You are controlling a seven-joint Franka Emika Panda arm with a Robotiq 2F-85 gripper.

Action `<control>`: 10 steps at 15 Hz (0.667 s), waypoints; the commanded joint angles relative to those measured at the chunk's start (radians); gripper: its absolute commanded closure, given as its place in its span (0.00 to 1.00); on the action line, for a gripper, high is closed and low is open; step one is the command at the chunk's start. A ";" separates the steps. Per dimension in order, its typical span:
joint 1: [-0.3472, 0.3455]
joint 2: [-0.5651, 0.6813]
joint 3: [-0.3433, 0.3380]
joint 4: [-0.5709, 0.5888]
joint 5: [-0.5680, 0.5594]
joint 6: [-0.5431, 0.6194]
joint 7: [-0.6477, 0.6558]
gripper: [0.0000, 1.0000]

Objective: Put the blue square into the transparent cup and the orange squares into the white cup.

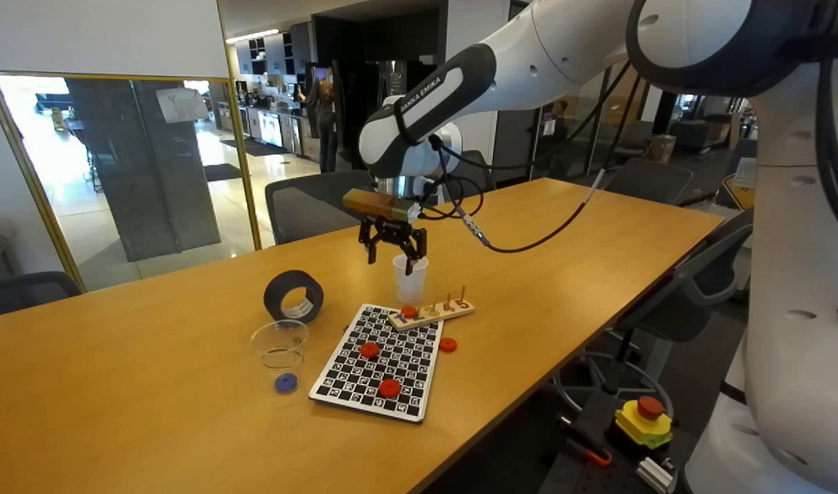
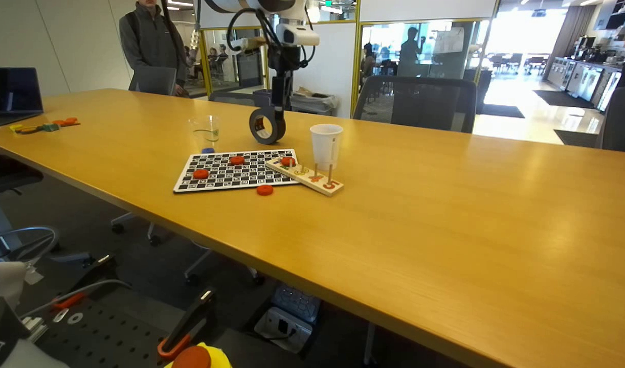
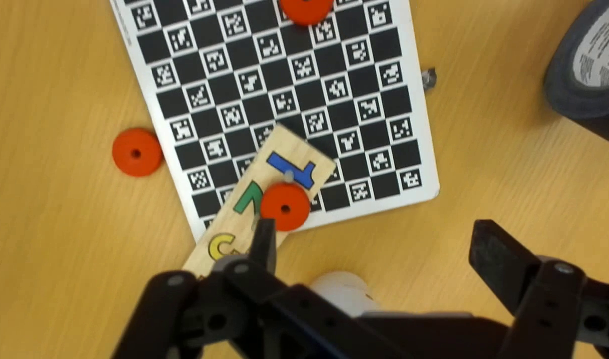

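Across the wooden surface [image 1: 151, 418], in an exterior view, two orange squares [image 1: 389, 389] are lying on the checkered board [image 1: 400, 361], another beside it towards three o'clock, a fourth on the wooden number strip [image 1: 426, 318]. The white cup [image 1: 411, 289] is standing at the board's one o'clock, inside hidden; the blue square [image 1: 286, 383] is lying inside the transparent cup [image 1: 282, 348], at its bottom. The gripper [image 1: 391, 265] is hovering near the white cup, jaws standing apart, holding nothing. Orange sorting is probably going on; the next move is likely calling for straddling one orange piece from above.
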 commanded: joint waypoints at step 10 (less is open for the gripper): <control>-0.001 -0.024 0.028 -0.165 0.136 0.107 0.252 0.00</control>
